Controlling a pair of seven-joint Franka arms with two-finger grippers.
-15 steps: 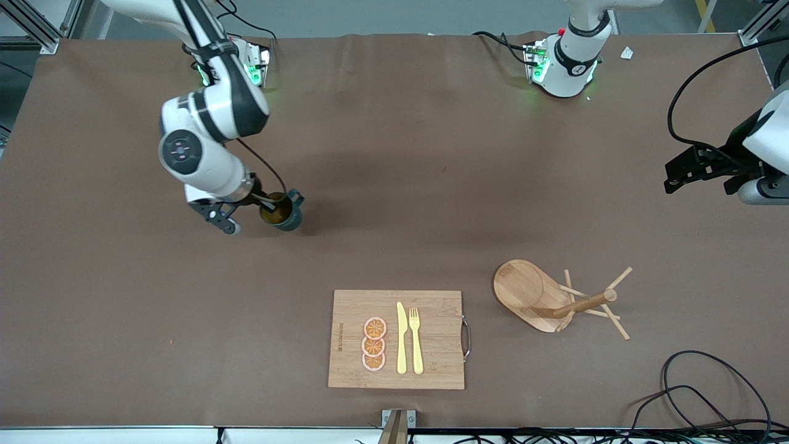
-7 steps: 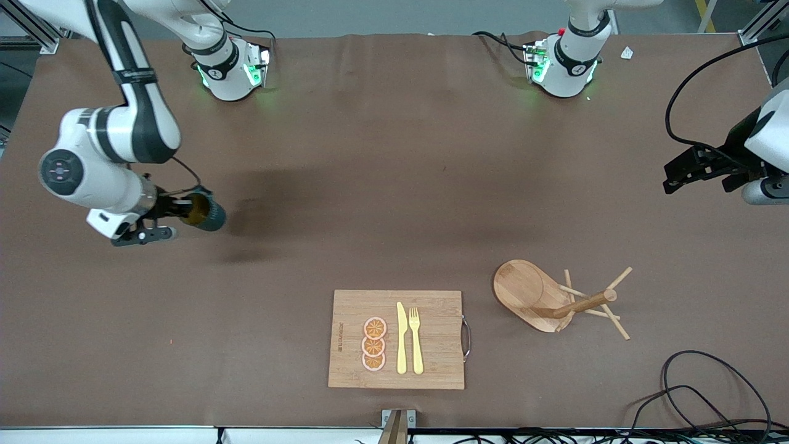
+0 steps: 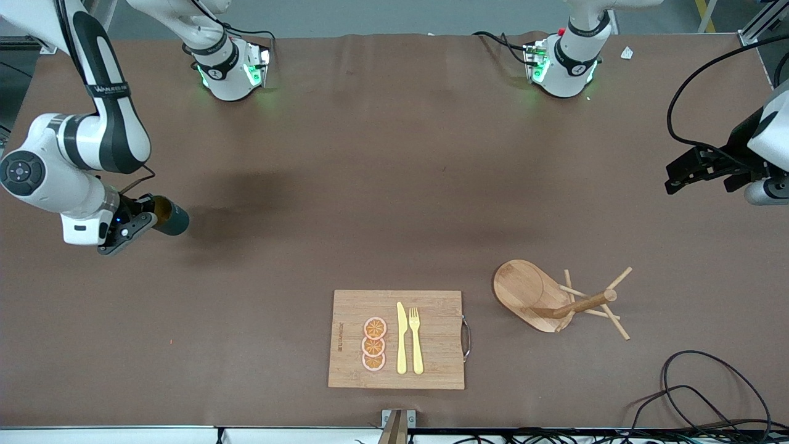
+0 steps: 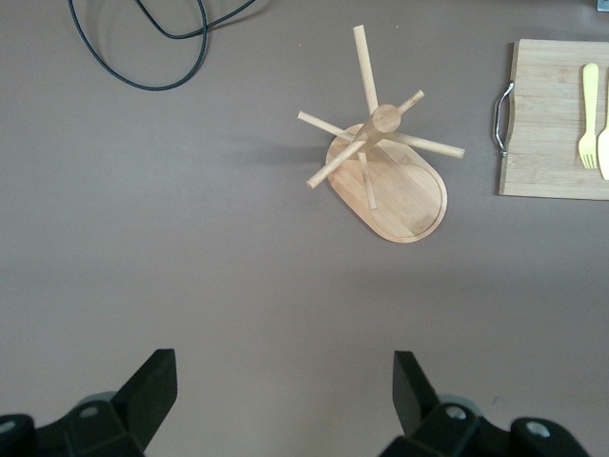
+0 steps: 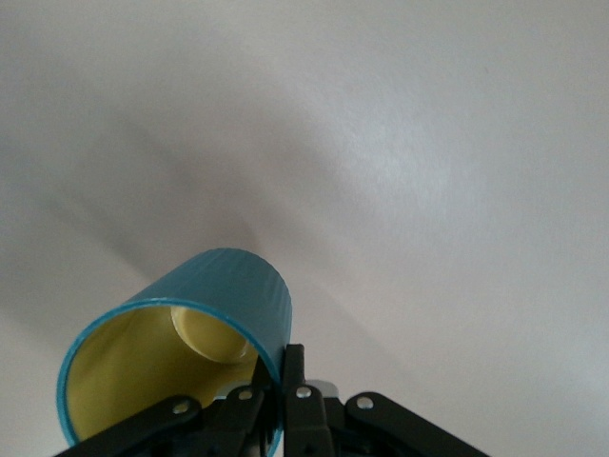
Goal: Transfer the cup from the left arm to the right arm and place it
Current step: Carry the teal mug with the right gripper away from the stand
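The jaws of the right gripper (image 3: 143, 217) pinch the rim of the teal cup (image 3: 171, 219), which lies tilted sideways above the table (image 3: 394, 185), projecting straight out from them. The left gripper (image 3: 690, 169) waits, jaws wide, well apart.

Count from my post. Two grippers are mine: the right gripper (image 3: 143, 217) at 9 o'clock of the table, the left gripper (image 3: 699, 169) at 3 o'clock. One cup (image 3: 169, 217), pinched in my right claw. One cutting board (image 3: 441, 364) at 6 o'clock. On it: three orange slices (image 3: 373, 344), one yellow knife (image 3: 401, 339), one yellow fork (image 3: 416, 340). One wooden peg rack (image 3: 555, 299) at about 4 o'clock. One loose black cable (image 3: 709, 388) at 5 o'clock.
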